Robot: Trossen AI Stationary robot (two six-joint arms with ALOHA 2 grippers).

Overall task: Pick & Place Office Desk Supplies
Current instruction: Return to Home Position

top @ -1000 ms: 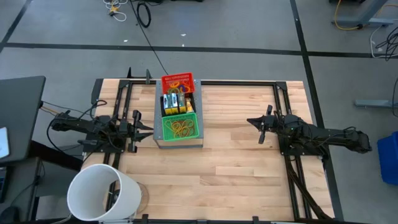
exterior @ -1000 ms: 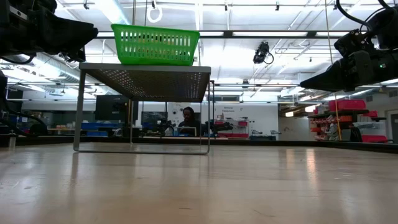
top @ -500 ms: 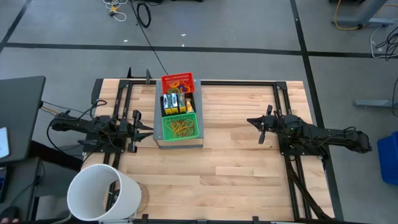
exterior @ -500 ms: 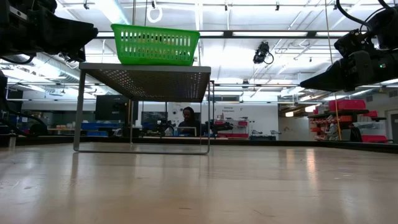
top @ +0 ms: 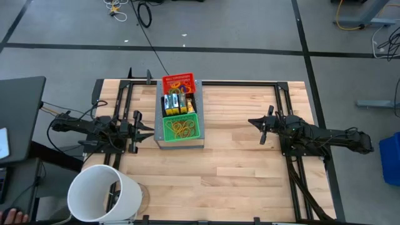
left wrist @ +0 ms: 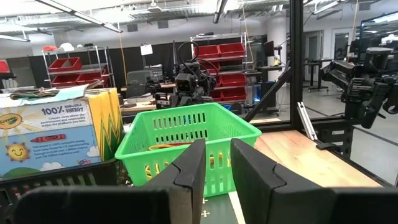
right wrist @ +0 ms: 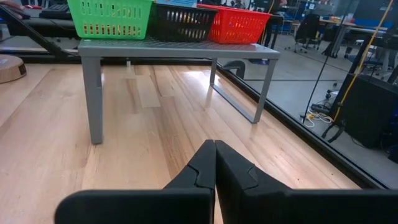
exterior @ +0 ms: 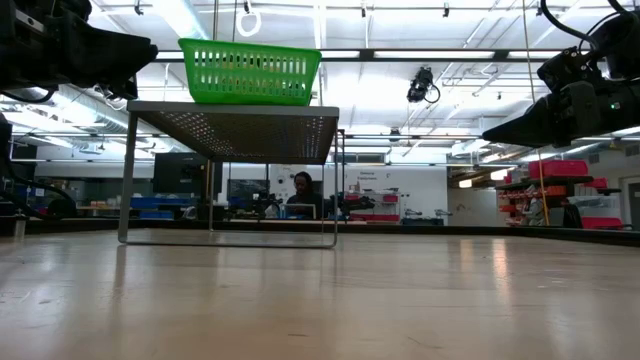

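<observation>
Left wrist view, nearest first: left gripper point(left wrist: 217, 149), fingers a narrow gap apart, nothing between them. Just past the tips is the green basket point(left wrist: 193, 140) with rubber bands point(left wrist: 163, 148) in it. A crayon box point(left wrist: 46, 134) stands at left of frame in the black basket point(left wrist: 62, 174) beside it.

Right wrist view: right gripper point(right wrist: 214, 149), fingers pressed together, empty. Bare table point(right wrist: 143, 124) lies ahead, then the grey shelf point(right wrist: 174, 45) across the upper frame, carrying the green and black baskets and a red basket point(right wrist: 239, 25) in a row.

High view: the grippers sit at mid-left and mid-right of the table. The left one is near the shelf's side, the right one well apart from it. White bucket point(top: 100, 194) at lower left.

Supplies look all binned and shelved, so I'd judge only the retreat remains. To do it well:
- Draw the left gripper straight away from the shelf before folding; its tips are close to the green basket's wall and could nudge it.
- Keep the left elbow off the bucket.
- The right side has free room, so it only needs to settle level.
</observation>
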